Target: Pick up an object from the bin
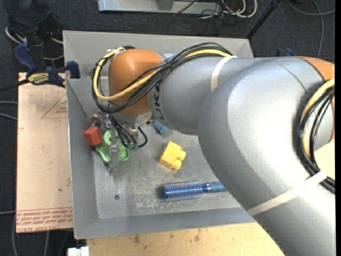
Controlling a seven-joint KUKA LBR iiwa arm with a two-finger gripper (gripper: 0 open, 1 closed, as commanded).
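Note:
My gripper (113,143) reaches down at the left side of the bin, under the orange cover. Its fingers stand right at a green plastic thing (110,148) lying on the bin floor. A small red block (92,136) sits just left of the fingers, touching or nearly touching the green thing. The cover and cables hide most of the gripper. A yellow toy brick (172,156) lies to the right, apart from the gripper.
A blue hairbrush (190,190) lies near the bin's front wall. A small blue-grey piece (160,127) peeks out beside the arm. The big grey arm covers the bin's right half and back.

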